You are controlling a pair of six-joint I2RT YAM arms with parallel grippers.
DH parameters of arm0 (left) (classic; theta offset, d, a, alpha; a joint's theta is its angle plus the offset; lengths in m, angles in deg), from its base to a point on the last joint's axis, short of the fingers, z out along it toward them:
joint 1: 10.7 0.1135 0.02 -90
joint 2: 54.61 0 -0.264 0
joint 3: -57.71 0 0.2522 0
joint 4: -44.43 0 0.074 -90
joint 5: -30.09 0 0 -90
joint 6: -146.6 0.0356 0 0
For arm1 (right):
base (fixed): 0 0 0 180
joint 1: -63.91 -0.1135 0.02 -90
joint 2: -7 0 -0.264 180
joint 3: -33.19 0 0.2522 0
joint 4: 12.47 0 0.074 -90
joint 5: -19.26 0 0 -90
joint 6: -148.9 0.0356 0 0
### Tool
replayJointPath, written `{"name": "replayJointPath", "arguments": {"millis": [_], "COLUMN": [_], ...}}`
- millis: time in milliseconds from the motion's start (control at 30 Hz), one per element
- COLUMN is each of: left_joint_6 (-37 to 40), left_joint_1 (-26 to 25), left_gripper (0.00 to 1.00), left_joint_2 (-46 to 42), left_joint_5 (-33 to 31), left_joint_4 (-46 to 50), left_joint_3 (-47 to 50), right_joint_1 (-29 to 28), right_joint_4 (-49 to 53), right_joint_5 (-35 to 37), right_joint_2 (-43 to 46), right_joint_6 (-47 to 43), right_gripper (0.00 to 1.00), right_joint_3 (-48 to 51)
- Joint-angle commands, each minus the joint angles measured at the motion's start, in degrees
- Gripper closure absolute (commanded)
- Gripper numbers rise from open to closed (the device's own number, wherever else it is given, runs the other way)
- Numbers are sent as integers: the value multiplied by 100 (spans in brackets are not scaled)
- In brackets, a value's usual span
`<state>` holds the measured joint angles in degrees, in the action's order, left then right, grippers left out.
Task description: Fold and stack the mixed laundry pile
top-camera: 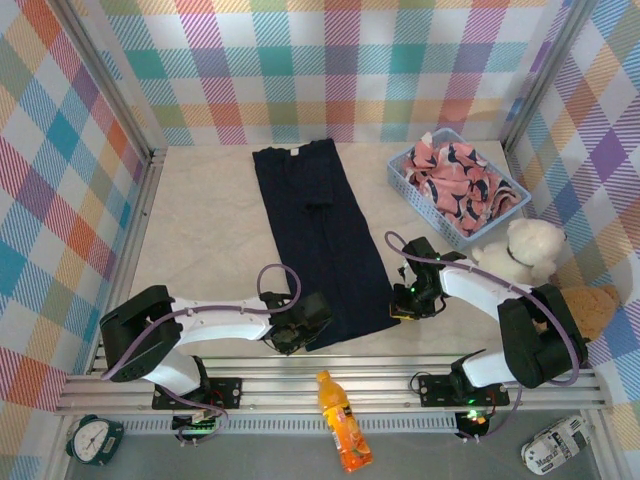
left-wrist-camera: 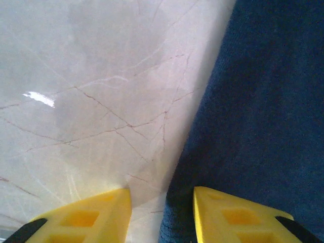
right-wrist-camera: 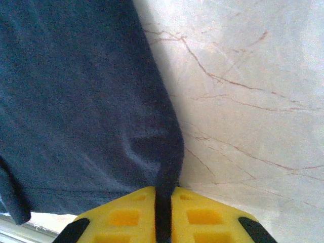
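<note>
The dark navy T-shirt lies flat and lengthwise in the middle of the table, hem toward me. My left gripper (top-camera: 300, 330) is at the hem's left corner. In the left wrist view it (left-wrist-camera: 162, 195) stands open, one yellow finger (left-wrist-camera: 96, 217) on the marble and the other on the cloth, with the T-shirt's edge (left-wrist-camera: 253, 101) between them. My right gripper (top-camera: 405, 305) is at the hem's right corner. The right wrist view shows it (right-wrist-camera: 163, 195) shut on a pinched fold of the T-shirt. The pink printed garment (top-camera: 455, 180) lies bunched in the basket.
The light blue basket (top-camera: 408, 168) stands at the back right. A white teddy bear (top-camera: 525, 250) and a brown one (top-camera: 595, 305) sit along the right wall. An orange bottle (top-camera: 340, 420) and a clock (top-camera: 95, 437) lie below the table's front rail.
</note>
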<state>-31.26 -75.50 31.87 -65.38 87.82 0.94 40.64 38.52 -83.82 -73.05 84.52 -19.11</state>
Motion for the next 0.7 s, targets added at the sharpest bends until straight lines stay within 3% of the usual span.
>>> {"name": "replayJointPath", "arguments": {"millis": [0, 433, 667], "left_joint_6": [-213, -413, -198], "left_joint_1": [-95, -164, -165], "left_gripper": [63, 63, 76], "left_joint_2": [462, 948, 1144], "left_joint_5": [59, 64, 36], "left_joint_4": [-1605, -1509, -785], "left_joint_3": [-17, -775, -1384], "right_joint_1": [25, 25, 24], "right_joint_4": [-93, -195, -192], "right_joint_5": [-177, -388, -405], "right_joint_2": [-37, -4, 7], "right_joint_6": [-101, -150, -198], "right_gripper": [89, 92, 93], "right_joint_3": [71, 109, 127]}}
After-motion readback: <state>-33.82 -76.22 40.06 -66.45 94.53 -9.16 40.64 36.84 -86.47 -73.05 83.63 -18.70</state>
